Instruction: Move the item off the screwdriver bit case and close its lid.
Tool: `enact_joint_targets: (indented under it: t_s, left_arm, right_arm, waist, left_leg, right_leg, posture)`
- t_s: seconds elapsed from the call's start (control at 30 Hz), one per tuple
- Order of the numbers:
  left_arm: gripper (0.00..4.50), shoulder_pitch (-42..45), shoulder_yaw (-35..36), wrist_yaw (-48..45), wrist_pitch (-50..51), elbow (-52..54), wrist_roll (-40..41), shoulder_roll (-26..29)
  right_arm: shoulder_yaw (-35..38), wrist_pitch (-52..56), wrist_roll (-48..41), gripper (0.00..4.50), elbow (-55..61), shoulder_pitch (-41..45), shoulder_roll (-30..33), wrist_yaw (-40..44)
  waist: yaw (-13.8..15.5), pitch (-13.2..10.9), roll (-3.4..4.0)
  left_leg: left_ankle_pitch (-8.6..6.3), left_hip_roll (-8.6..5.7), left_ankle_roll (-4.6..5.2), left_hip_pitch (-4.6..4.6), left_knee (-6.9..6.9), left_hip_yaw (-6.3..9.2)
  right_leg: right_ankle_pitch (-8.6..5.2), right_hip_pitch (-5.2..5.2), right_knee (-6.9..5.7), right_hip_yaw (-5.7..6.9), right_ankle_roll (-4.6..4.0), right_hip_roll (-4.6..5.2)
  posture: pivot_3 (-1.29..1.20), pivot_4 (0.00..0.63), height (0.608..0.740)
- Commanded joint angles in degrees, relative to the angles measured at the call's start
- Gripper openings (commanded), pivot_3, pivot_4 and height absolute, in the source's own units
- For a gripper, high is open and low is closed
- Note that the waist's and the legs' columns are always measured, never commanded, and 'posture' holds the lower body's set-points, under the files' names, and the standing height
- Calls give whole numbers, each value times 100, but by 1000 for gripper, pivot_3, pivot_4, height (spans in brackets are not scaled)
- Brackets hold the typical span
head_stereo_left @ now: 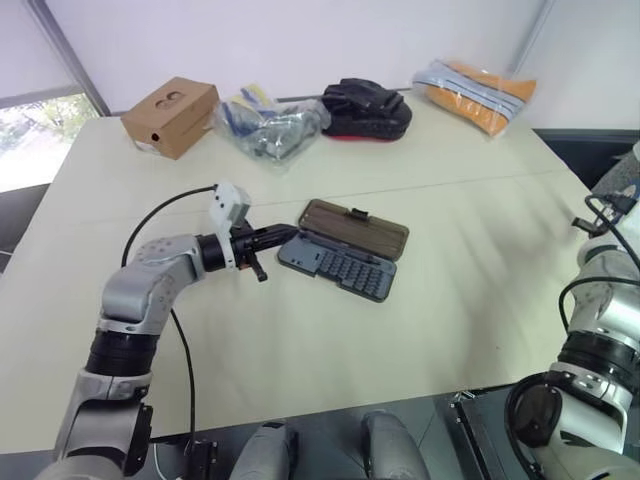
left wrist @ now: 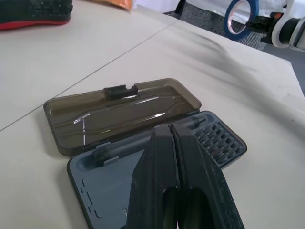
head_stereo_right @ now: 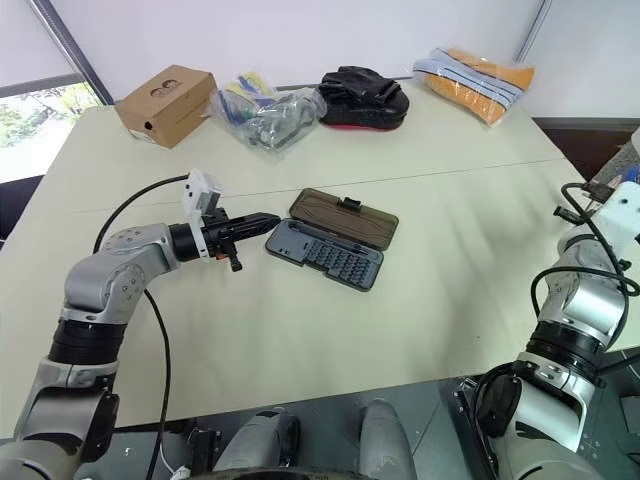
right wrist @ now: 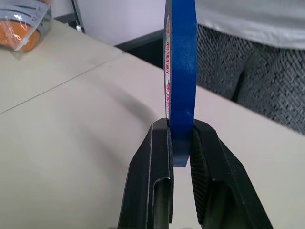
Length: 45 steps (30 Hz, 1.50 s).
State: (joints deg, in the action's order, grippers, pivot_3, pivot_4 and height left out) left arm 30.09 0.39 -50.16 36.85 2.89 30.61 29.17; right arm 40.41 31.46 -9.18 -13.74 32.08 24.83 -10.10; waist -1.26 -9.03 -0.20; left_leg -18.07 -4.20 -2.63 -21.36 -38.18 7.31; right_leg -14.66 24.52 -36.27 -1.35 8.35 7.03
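While my right gripper (right wrist: 180,143) carries the roll of blue tape (right wrist: 180,71) over the desk near its right edge, the main risk is a drop; the roll is pinched on edge by a thin part of its band, so a sharp swing could twist it loose, and released here it would likely fall onto the desk; I judge it should be set down well apart from the screwdriver bit case (head_stereo_left: 335,264). The 2nd risk is at the case; my left gripper (head_stereo_left: 283,236) sits level at the case's left end, raised clear above it, and a shove there could slide the whole case across the desk instead of folding the lid (head_stereo_left: 356,227) over; the lid lies open flat behind the tray, latch tab (left wrist: 120,90) on its far edge, so it needs lifting from that far side. My right gripper is narrow, clamped on the tape; my left gripper's 2 fingers are pressed together, holding nothing. The case is now clear of the tape, mid-desk, bits exposed.
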Motion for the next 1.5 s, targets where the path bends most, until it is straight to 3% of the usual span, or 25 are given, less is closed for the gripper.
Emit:
enact_joint_targets:
  t_s: [0.03, 0.37, 0.67, 0.77, 0.97, 1.23, 1.5]
  left_arm:
    - [0, 123, 38, -33, -103, 98, 4, 2]
    - [0, 66, 57, 11, -80, 192, 11, -20]
    - [0, 92, 57, 24, -69, 200, 9, -21]
    - [0, 97, 57, 31, -68, 203, 7, -20]
    - [0, 88, 48, 32, -68, 213, 6, -23]
    - [0, 76, 49, 65, -52, 236, 15, -39]
    - [0, 85, 42, 77, -36, 224, 28, -64]
  right_arm:
    - [254, 129, -471, 503, 30, 195, -89, -116]
    - [1667, 242, -2646, 503, -169, 1166, -798, -882]
    - [1602, -151, -3301, 503, -221, 1094, -942, -1298]
    - [1461, -243, -3256, 1400, -168, 986, -909, -1385]
    - [998, -331, -2973, 4487, 22, 752, -726, -1468]
    - [-810, 395, -1531, 4487, 1059, -17, 60, -1327]
    - [-2489, 1072, -1198, 4487, 2104, -112, 927, 535]
  waist:
    - [1, 0, 0]
    - [-98, 1, 1]
    - [-132, 1, 3]
    - [-123, 1, 3]
    - [-129, 1, 4]
    - [-135, 0, 6]
    - [-104, 0, 6]
  left_leg:
    - [0, 0, 0, 0, 0, 0]
    - [0, 3, 0, 3, 1, 13]
    - [0, 2, 0, 1, 4, 16]
    - [0, 2, 1, 0, 4, 16]
    - [0, 2, 1, 0, 4, 15]
    - [0, -1, 1, 0, 4, 14]
    - [-1, -1, 2, -1, 4, 11]
  right_leg:
    - [0, 0, 0, 0, 0, 0]
    - [0, 0, -6, -3, 0, 0]
    - [0, 3, -7, -3, 0, 2]
    - [0, 4, -8, -3, 0, 2]
    - [0, 5, -8, -4, 0, 2]
    - [0, 6, -8, -4, 0, 1]
    - [0, 7, -5, -4, 0, 0]
  posture:
    - [0, 150, 740]
    - [0, 150, 740]
    - [0, 150, 740]
    - [0, 150, 740]
    - [0, 150, 740]
    - [0, 150, 740]
    - [0, 150, 740]
